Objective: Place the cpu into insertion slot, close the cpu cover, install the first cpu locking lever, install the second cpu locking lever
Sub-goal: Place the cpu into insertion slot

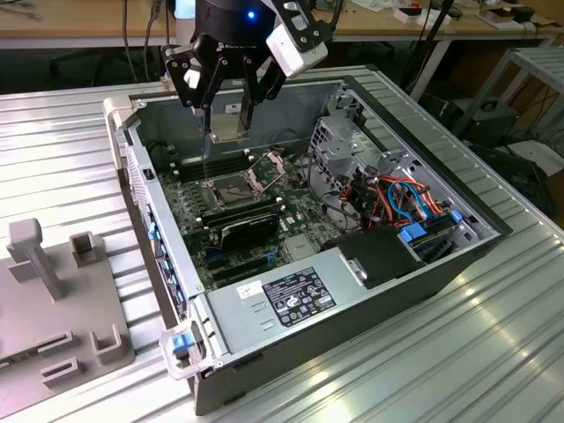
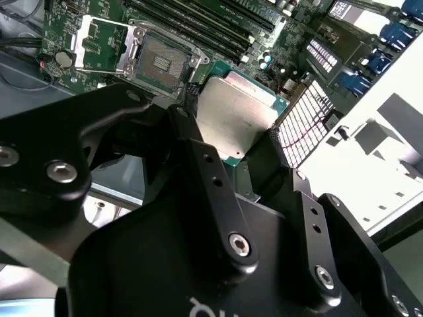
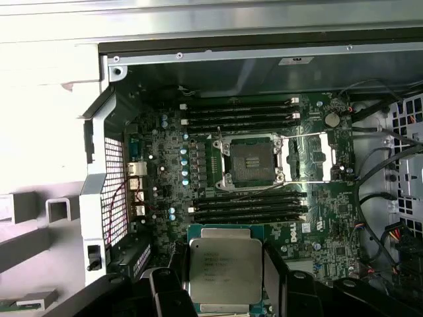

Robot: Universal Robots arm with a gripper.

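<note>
Pinched between the black fingers of the arm's gripper (image 1: pixel 231 123), the cpu (image 3: pixel 225 269), a small flat square chip with a silvery-tan metal top, hangs in the air over the green motherboard (image 3: pixel 165 152), not yet seated. In both wrist views we see the fingers pressed against two opposite edges of the chip. Beneath it the insertion slot (image 3: pixel 252 160) (a square socket with a dark centre and a silver rim) lies bare between rows of long black memory slots (image 3: pixel 244 112). The cpu cover (image 3: pixel 310 155), a thin silvery metal frame with a large window, is swung open to one side of the socket. Around the board stands the open grey metal computer case (image 1: pixel 352 330), resting on a ribbed metal table (image 1: pixel 458 352). A bundle of orange and blue cables (image 1: pixel 397 198) sits inside, toward the exterior view's right. A grey fixture block (image 1: pixel 53 300) lies on the table at the exterior view's left.
</note>
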